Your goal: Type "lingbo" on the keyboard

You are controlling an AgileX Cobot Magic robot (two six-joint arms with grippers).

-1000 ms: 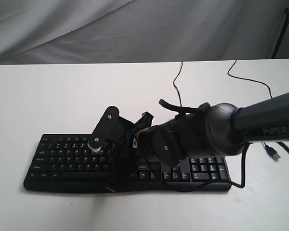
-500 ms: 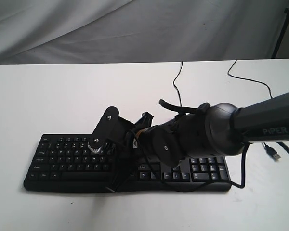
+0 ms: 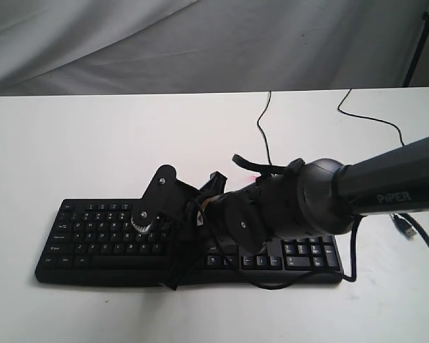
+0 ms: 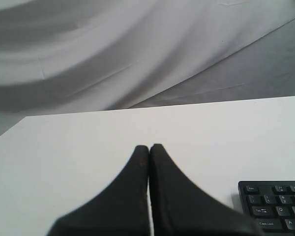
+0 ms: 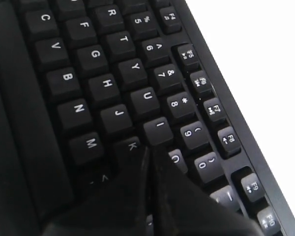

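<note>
The black keyboard [image 3: 100, 236] lies across the near part of the white table [image 3: 71, 143], number pad to the right. My right arm reaches over its middle and hides the keys there. My right gripper [image 3: 176, 250] is shut, fingers pressed together with nothing between them. In the right wrist view the right gripper [image 5: 148, 148] has its tips low over the keyboard [image 5: 95, 54], where the K, I and O keys meet; I cannot tell whether they touch. My left gripper [image 4: 149, 146] is shut and empty over bare table, a corner of the keyboard [image 4: 275, 206] beside it. It is out of the exterior view.
The keyboard's thin black cable [image 3: 261, 121] runs to the table's far edge. A second cable ends in a loose USB plug [image 3: 407, 229] at the right. Grey cloth [image 3: 200, 43] hangs behind the table, and a stand leg [image 3: 417, 43] rises at the top right.
My right arm has dropped a little, bringing the gripper lower over the keys. The keyboard has not moved.
</note>
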